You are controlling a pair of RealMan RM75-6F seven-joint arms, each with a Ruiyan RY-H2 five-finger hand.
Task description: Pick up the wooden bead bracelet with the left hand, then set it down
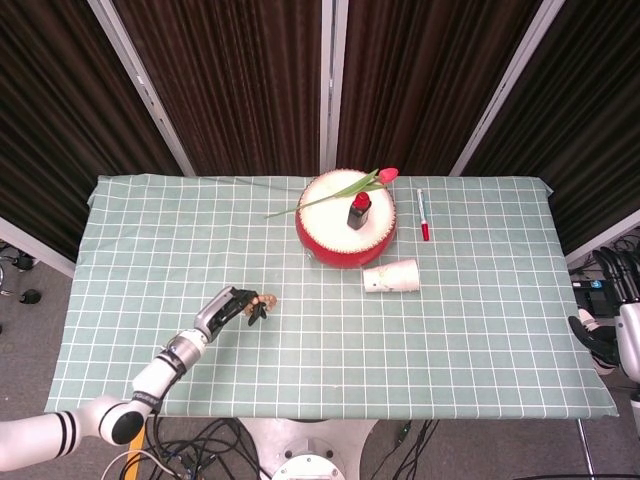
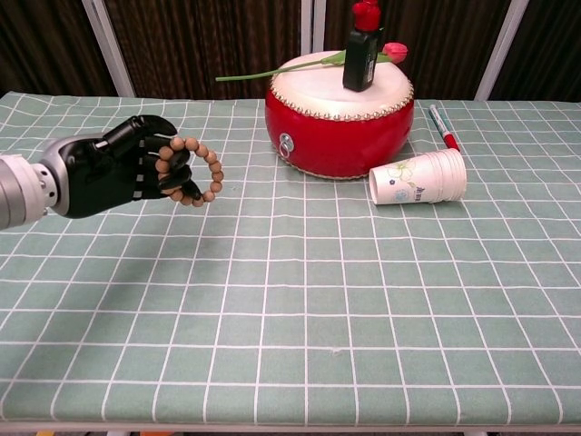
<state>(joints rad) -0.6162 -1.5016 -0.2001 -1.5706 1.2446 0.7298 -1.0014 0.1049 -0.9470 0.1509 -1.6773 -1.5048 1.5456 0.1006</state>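
Green white-checked tablecloth (image 2: 363,300), red drum (image 2: 340,123).

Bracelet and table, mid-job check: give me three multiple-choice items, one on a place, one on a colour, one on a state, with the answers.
1. Where is the bracelet?
A. flat on the cloth by the cup
B. in the left robot hand
C. on top of the drum

2. What colour is the drum's side?
A. red
B. blue
C. yellow

3. How does the paper cup lie?
A. upright
B. upside down on its rim
C. on its side

Answers:
1 B: the chest view shows the bracelet hooked in the fingers of the left robot hand, off the tablecloth.
2 A: the drum has a red wall under a pale top.
3 C: the cup lies on its side, its open mouth towards the right of the picture, just in front of the drum.
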